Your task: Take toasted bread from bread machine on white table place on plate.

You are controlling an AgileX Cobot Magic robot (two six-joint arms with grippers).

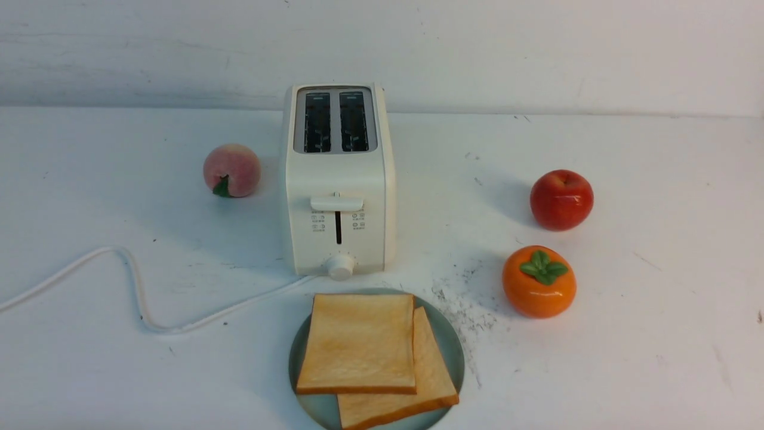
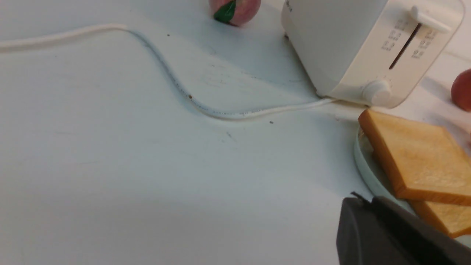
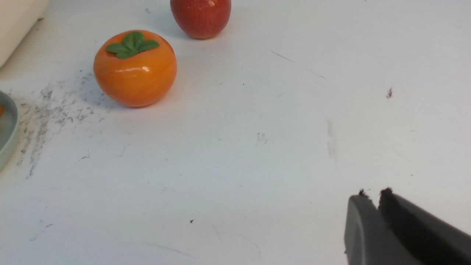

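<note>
Two slices of toasted bread lie overlapped on the plate [image 1: 455,352]: the upper slice [image 1: 357,343] partly covers the lower slice [image 1: 433,382]. The bread machine [image 1: 338,179] stands just behind the plate on the white table [image 1: 656,358], both slots dark and empty, lever up. Neither arm shows in the front view. In the left wrist view my left gripper [image 2: 368,198] is shut and empty, just off the plate's rim [image 2: 362,165] beside the toasted bread [image 2: 419,158]. My right gripper [image 3: 372,192] is shut and empty over bare table, well away from the plate [image 3: 7,129].
A peach [image 1: 231,170] sits left of the bread machine. A red apple [image 1: 561,199] and an orange persimmon [image 1: 539,281] sit to its right. The white cord [image 1: 134,286] snakes from the machine's base across the left of the table. Dark scuffs mark the table right of the plate.
</note>
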